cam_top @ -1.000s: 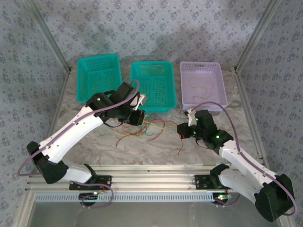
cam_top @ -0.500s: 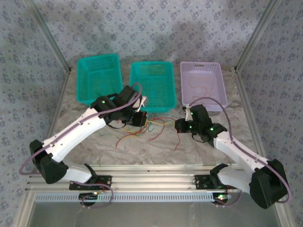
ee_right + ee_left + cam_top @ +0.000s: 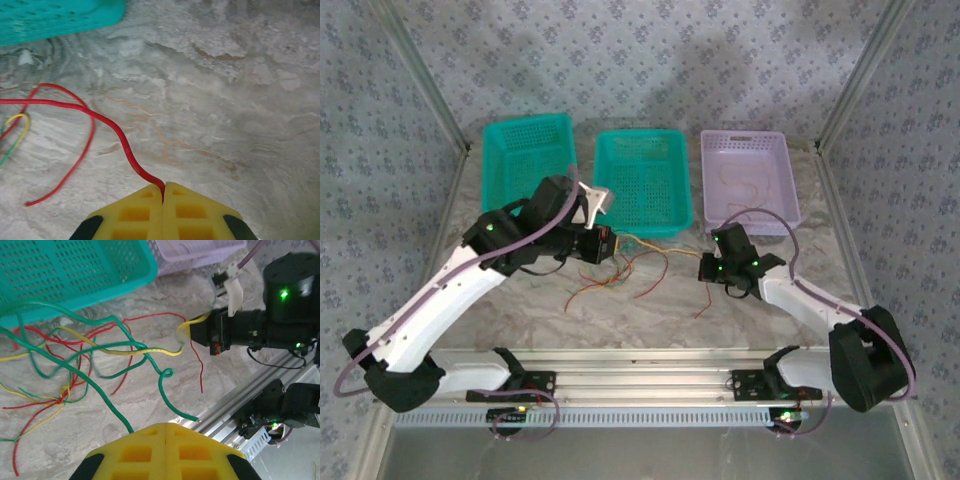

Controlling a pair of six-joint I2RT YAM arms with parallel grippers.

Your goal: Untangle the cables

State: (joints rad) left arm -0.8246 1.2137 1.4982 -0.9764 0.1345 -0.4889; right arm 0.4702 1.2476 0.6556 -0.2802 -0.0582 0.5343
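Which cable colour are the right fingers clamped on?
The red cable: it runs into the seam of the shut right fingers. The yellow cable runs towards them; the green cable lies loose.

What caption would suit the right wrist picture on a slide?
Yellow right pincer shut on a thin red cable trailing across the pale marbled tabletop, near a teal plastic basket.

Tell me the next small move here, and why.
Probably draw the right gripper a little to its right, away from the left gripper. It is shut on a red cable that runs back into the tangle, while the left one holds no cable; pulling on the red one should tease the strands apart.
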